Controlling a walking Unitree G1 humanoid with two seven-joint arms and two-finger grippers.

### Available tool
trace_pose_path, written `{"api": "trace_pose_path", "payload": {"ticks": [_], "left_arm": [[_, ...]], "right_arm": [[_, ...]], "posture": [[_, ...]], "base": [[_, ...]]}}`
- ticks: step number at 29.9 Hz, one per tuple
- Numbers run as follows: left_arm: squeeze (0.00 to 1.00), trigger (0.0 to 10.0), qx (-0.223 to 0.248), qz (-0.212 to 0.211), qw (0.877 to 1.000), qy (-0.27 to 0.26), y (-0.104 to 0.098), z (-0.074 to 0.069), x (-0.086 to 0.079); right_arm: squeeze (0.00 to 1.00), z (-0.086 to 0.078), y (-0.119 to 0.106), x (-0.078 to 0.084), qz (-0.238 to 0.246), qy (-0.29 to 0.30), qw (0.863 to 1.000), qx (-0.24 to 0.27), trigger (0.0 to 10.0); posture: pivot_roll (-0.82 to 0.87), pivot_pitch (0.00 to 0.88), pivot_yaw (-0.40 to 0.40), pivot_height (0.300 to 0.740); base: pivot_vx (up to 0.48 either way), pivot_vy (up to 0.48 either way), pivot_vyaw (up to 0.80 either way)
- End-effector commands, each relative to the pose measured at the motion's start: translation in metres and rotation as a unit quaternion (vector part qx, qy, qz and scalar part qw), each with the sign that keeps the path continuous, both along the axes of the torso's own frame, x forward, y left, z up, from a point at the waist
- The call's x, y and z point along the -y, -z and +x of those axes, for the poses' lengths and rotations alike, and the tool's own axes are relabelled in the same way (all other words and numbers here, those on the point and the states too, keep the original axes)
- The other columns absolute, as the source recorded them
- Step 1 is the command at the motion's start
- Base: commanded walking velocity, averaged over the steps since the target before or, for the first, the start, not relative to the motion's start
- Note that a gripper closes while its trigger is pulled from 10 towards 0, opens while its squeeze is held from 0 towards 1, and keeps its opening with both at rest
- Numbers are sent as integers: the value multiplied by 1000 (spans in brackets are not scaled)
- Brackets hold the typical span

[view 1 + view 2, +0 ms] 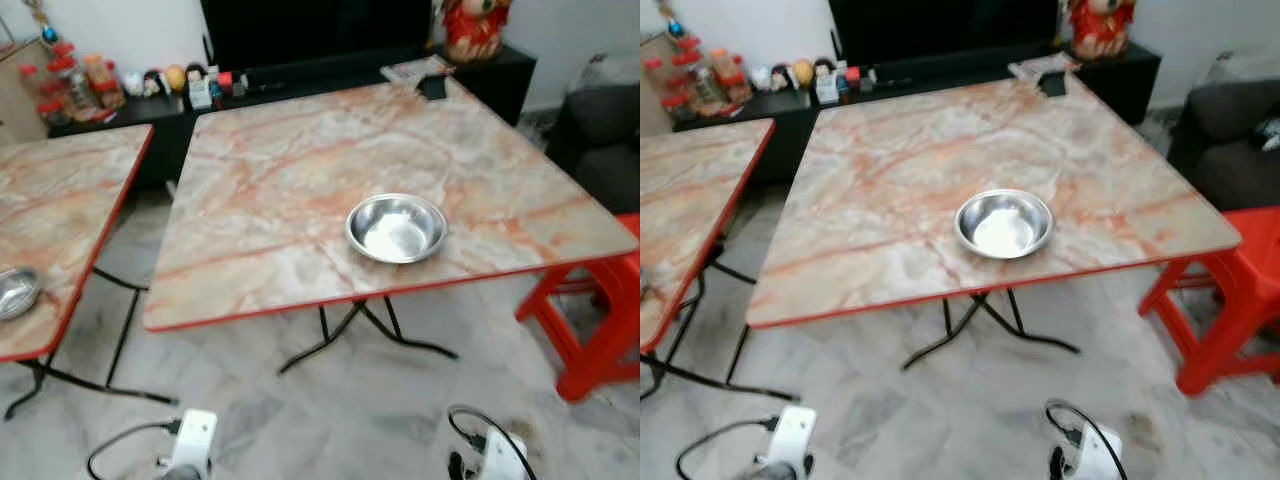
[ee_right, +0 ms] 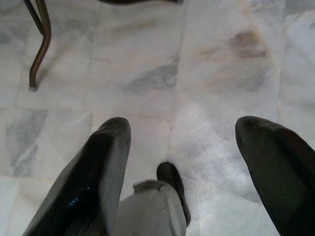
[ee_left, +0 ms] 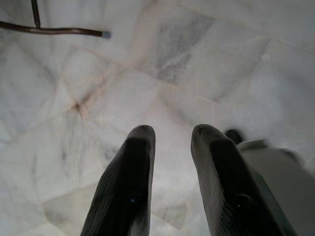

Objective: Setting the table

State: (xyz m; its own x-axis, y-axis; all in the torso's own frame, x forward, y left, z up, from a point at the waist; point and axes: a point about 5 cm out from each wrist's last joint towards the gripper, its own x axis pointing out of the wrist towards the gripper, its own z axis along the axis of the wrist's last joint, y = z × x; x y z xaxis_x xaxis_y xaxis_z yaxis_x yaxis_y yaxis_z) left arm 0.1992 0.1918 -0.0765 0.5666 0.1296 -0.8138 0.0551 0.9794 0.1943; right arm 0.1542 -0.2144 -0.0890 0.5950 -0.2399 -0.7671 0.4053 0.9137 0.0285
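Observation:
A shiny steel bowl (image 1: 396,228) stands empty near the front edge of the marble-patterned folding table (image 1: 290,170) with a red rim. A second steel bowl (image 1: 15,292) rests on the neighbouring table (image 1: 60,190) at the left, close to its front edge. Both arms hang low in front of me, well short of the tables. My left gripper (image 3: 172,132) points down at the marble floor, its fingers a small gap apart and holding nothing. My right gripper (image 2: 184,125) also faces the floor, fingers spread wide and empty.
A red plastic stool (image 1: 600,310) stands at the table's right front corner, with a dark sofa (image 1: 600,140) behind it. A black TV cabinet (image 1: 300,75) with small items runs along the back wall. A small black object (image 1: 432,86) lies on the table's far corner.

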Motion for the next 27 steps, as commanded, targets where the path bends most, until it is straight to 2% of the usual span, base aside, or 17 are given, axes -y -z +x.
{"api": "trace_pose_path", "payload": {"ticks": [1, 5, 14, 27], "left_arm": [[0, 10000, -7, 14, 1000, -11, 1, -6, -11], [0, 10000, -9, 13, 1000, -16, 2, -8, -12], [0, 10000, -4, 13, 1000, -20, 0, -5, -13], [0, 10000, 3, 9, 999, -31, -1, -1, -11]], "right_arm": [[0, 6, -1, -9, 13, -13, 1000, 12, 10000], [0, 8, -2, -10, 14, -21, 1000, 13, 10000], [0, 16, -4, -11, 14, -22, 1000, 17, 10000], [0, 14, -3, -12, 14, -23, 1000, 10, 10000]], "posture": [[-91, 0, 51, 740], [-87, 0, 48, 740], [-77, 0, 41, 740], [-75, 0, 37, 740]], "base": [[0, 375, 431], [0, 376, 748], [0, 376, 0], [0, 366, 94]]}}
